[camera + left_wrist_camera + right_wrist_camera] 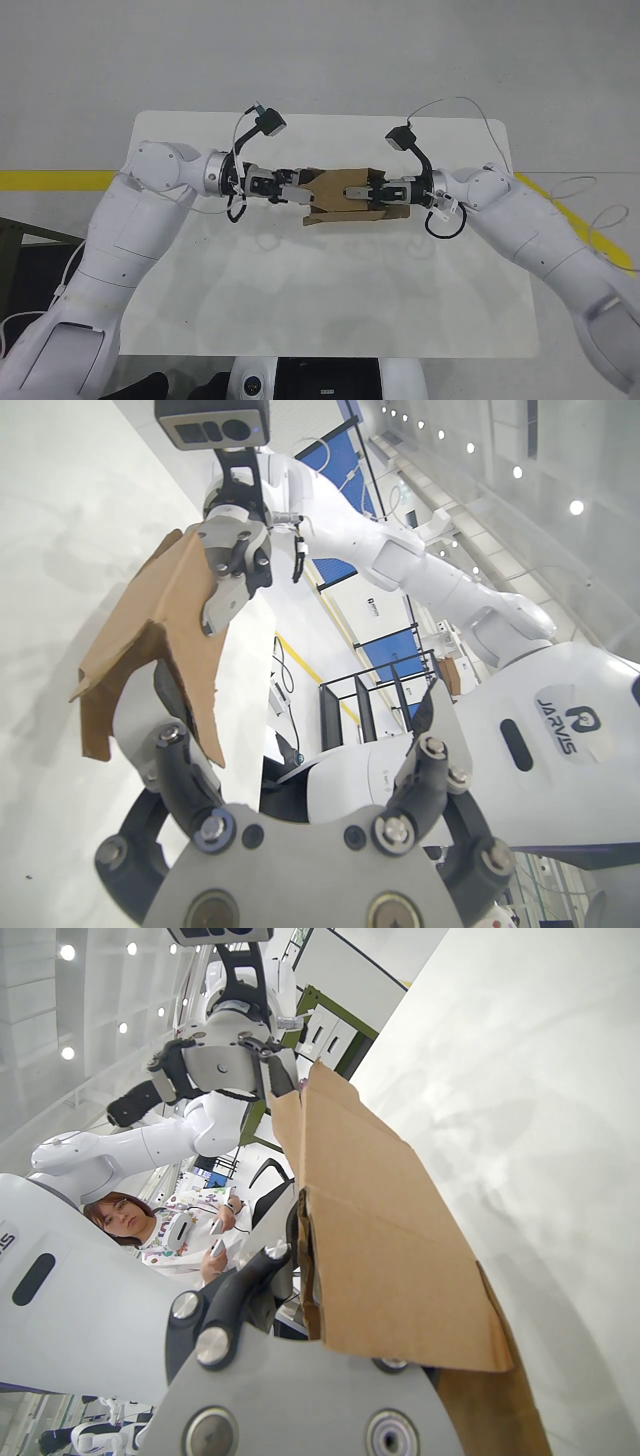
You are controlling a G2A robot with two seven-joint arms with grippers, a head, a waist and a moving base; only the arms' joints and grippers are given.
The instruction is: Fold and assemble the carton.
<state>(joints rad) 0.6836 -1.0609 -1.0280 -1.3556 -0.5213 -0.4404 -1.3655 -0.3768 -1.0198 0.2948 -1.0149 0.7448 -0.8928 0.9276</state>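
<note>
Now in hand: squaring up the brown corrugated cardboard carton [345, 190], which is half-opened and apparently lifted, with the middle of the white rectangular desk [300, 300] roughly beneath it.
Right gripper [378, 190]: at one end of the carton, closed on a side panel in what looks like a firm pinch.
Left gripper [300, 190]: at the opposite end of the carton, spread wide and holding nothing; one finger [280, 1078] touches an end flap.
Doing it well: probably hold the right pinch steady as the anchor. Press the flap along its crease with the left finger, easing in slowly so the thin board bends at the score and not mid-panel.
Left wrist view: the right gripper [215, 620] clamps the panel edge, where the top view gives the layout but not the grip.
Right wrist view: the left gripper [200, 1098] gapes, its other finger well clear of the carton [380, 1238].
</note>
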